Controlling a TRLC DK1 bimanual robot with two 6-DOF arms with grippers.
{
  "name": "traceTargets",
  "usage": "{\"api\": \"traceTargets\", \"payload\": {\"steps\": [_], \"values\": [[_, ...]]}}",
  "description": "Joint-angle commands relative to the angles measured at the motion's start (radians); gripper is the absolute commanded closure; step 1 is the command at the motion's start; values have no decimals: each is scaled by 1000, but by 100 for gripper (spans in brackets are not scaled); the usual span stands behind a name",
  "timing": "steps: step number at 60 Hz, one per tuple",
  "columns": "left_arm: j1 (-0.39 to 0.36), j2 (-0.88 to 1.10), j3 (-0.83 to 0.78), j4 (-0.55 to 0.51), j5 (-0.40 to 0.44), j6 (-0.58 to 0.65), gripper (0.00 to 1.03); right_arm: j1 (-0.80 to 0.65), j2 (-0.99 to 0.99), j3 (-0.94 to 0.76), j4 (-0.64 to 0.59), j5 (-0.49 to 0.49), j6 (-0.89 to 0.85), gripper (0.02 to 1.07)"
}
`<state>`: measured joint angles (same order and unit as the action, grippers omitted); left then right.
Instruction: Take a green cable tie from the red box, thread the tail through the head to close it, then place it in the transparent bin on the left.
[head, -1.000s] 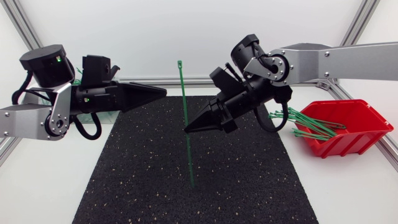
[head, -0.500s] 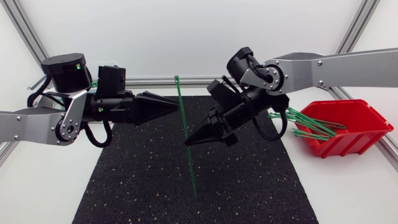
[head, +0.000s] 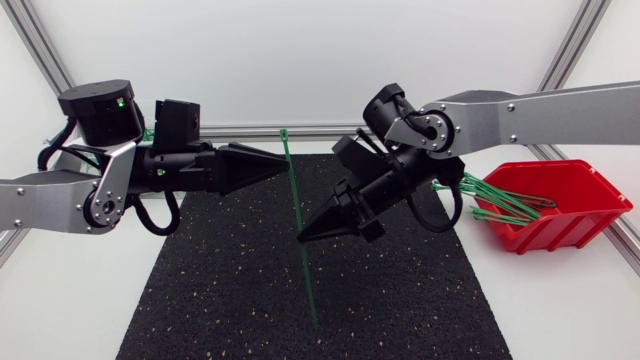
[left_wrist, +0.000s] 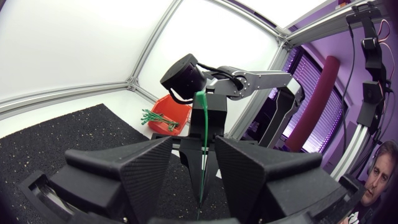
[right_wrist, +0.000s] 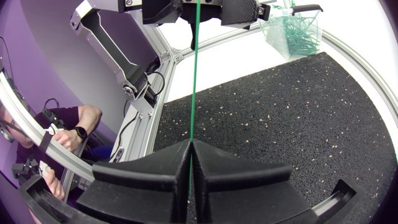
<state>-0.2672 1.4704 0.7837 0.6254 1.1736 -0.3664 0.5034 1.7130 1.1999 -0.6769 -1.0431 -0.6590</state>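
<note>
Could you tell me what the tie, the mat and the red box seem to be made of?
Tie: thin green plastic, likely nylon; it stands straight though held only mid-length. Mat: black, rubbery, matte with pale specks. Box: smooth red moulded plastic, it seems.

No text, label, number or sign can be read in any of the views.
</note>
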Motion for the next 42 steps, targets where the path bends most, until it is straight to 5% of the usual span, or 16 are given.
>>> {"api": "traceTargets", "payload": {"steps": [1, 42], "values": [[-9, -13, 17, 13, -5, -29, 60, 7, -9, -30, 2, -9, -10, 101], [-15, -50, 25, 43, -35, -82, 70, 6, -1, -33, 16, -15, -10, 101]]}}
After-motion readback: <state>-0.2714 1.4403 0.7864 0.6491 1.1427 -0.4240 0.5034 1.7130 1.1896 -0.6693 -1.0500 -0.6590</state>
